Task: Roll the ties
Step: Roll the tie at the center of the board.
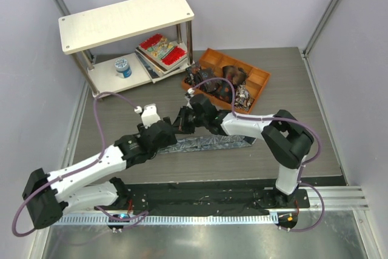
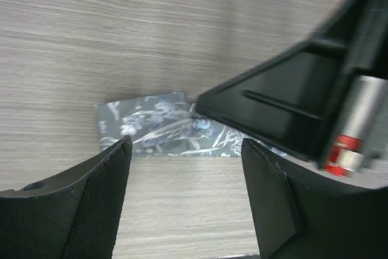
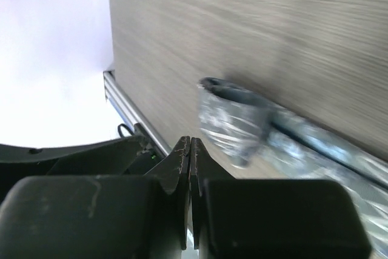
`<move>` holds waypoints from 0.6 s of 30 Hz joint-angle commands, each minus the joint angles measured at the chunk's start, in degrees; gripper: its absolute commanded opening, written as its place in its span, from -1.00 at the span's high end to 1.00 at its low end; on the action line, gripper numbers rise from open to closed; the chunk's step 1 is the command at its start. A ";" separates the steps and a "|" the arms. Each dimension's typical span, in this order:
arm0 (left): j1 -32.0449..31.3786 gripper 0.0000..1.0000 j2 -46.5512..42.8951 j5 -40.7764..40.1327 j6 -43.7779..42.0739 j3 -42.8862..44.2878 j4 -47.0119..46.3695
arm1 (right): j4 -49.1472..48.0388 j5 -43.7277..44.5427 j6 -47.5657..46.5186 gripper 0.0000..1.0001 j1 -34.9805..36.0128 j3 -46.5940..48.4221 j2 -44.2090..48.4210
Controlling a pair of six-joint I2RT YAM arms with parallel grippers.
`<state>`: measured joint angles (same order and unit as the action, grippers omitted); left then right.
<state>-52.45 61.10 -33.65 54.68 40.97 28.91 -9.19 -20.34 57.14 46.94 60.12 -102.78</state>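
Top: grey-blue tie point(image 1: 209, 142) flat on table point(image 1: 291, 98), both arms crowding its left end.
Left wrist: left gripper point(image 2: 185, 180) fingers spread wide, holding nothing, tie end just past the tips.
Right wrist: right gripper point(image 3: 190, 150) fingers pressed together, nothing between; curled tie end beside it, edge rail point(image 3: 130, 110) near.

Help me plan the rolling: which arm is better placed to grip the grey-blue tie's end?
Probably left. The left gripper is open, with the end of the grey-blue tie lying just past its fingertips; the right gripper is shut, and the end lies beyond its tips.
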 commanded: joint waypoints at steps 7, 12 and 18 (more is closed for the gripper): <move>0.06 -0.47 -15.39 -4.32 3.24 -7.04 8.36 | 3.65 -0.41 -2.65 0.87 4.74 11.34 -8.66; 0.24 -0.50 -18.56 -4.67 3.95 -8.80 9.68 | 4.53 2.05 -3.09 0.87 4.65 8.27 -8.40; 0.59 -0.54 -19.79 -4.85 4.48 -10.03 9.24 | 8.31 5.57 -4.24 0.88 4.74 5.81 -8.40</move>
<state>-52.36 42.13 -36.36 58.08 31.44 38.11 -2.83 -17.65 54.48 51.57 67.77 -111.92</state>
